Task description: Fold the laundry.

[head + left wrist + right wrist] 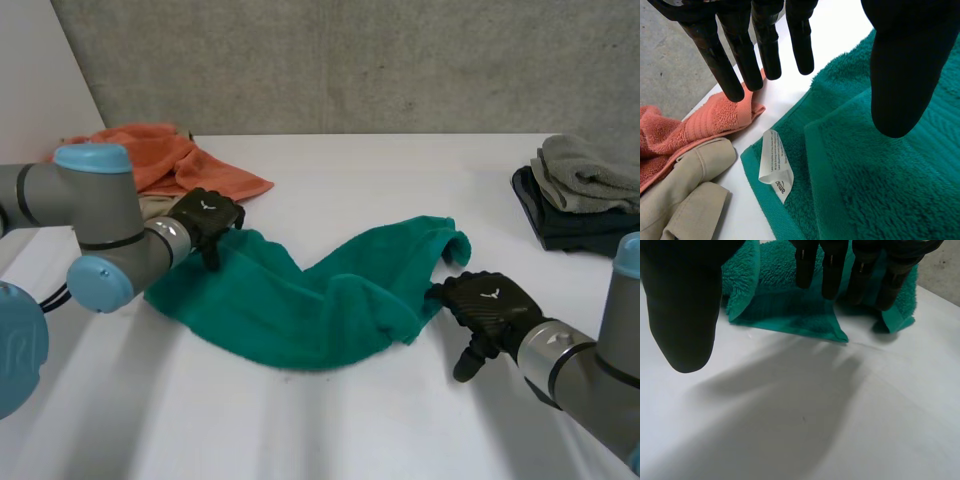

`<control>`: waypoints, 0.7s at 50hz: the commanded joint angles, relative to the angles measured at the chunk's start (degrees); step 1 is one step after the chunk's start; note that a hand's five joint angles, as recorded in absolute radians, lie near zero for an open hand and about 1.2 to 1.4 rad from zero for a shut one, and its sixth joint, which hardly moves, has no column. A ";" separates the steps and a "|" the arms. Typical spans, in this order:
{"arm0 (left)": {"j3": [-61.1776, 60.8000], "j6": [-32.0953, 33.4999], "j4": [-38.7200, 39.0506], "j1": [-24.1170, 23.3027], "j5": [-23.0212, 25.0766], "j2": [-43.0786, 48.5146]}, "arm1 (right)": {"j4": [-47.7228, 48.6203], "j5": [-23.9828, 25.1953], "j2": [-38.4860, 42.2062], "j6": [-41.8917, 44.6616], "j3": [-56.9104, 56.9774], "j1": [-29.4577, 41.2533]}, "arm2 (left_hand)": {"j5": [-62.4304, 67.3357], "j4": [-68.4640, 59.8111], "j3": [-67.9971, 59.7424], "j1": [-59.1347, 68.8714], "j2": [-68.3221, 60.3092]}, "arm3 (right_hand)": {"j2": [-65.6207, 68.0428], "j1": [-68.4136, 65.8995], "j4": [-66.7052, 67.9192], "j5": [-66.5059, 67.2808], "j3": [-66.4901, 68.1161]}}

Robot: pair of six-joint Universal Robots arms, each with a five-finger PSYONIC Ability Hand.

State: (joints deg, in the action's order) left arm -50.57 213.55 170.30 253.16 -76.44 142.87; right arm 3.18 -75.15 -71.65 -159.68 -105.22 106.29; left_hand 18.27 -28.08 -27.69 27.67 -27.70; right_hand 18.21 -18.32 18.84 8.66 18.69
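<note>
Teal towel (300,300) crumpled on the worktop (350,420): hovering the left hand (207,217), fingers straight and empty, over its corner with the label (775,167) by the orange cloth (165,160), and reaching the wider-open right hand (487,305) to the opposite edge, likely lining up corner grips.
</note>
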 commanded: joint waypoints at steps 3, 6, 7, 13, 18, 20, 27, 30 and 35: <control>2.49 2.66 -0.41 -0.65 -0.46 2.94 | 3.76 -0.09 2.22 -1.95 0.90 3.57 | 3.65 -3.83 -4.22 4.24 -4.22 | 4.32 -4.21 3.69 3.87 3.84; 2.93 3.02 -0.41 -0.73 -0.55 3.65 | 5.08 -0.17 2.48 -2.04 0.81 4.63 | 4.32 -4.50 -4.89 4.91 -4.89 | 4.65 -4.54 4.02 4.21 4.18; 3.19 3.02 -0.50 -0.73 -0.55 3.82 | 5.34 -0.26 2.66 -2.04 0.81 4.89 | 4.49 -4.67 -5.06 5.08 -5.06 | 4.82 -4.71 4.19 4.38 4.34; 4.60 3.19 -1.64 -0.73 -0.55 5.75 | 6.40 -1.40 3.54 -2.13 1.25 6.47 | 7.17 -7.35 -7.74 7.76 -7.74 | 6.16 -6.05 5.54 5.72 5.69; 5.13 3.10 -1.99 -0.73 -0.55 6.28 | 7.36 -1.76 4.33 -2.13 1.34 7.26 | 18.26 -18.45 -18.84 18.86 -18.83 | 10.03 -9.92 9.40 9.59 9.55; 5.22 3.10 -1.99 -0.73 -0.64 6.37 | 8.16 -1.84 4.59 -2.13 1.42 7.44 | 22.97 -23.15 -23.54 23.56 -23.54 | 12.89 -12.78 12.26 12.45 12.41; 5.22 3.19 -1.99 -0.82 -0.81 6.64 | 8.68 -2.28 4.68 -2.91 2.21 8.41 | 51.71 -51.89 -52.28 52.30 -52.28 | 20.61 -20.50 19.98 20.17 20.13; 5.04 3.19 -2.17 -0.73 -0.90 6.29 | 8.77 -2.20 4.68 -4.06 2.57 8.41 | 51.73 -51.92 -52.31 52.33 -52.30 | 30.69 -30.58 30.06 30.25 30.21; 3.81 2.76 -2.43 -1.87 -4.84 3.83 | 9.30 -2.28 4.16 -6.26 3.27 7.71 | 51.73 -51.92 -52.31 52.33 -52.30 | 61.78 -61.67 61.16 61.34 61.31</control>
State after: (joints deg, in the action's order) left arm -45.65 216.72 168.14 252.30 -77.77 149.13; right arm 12.03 -77.37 -66.95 -163.53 -102.77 114.63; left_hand 49.17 -68.55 -68.01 47.15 -68.20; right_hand 53.04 -51.64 51.93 41.84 52.66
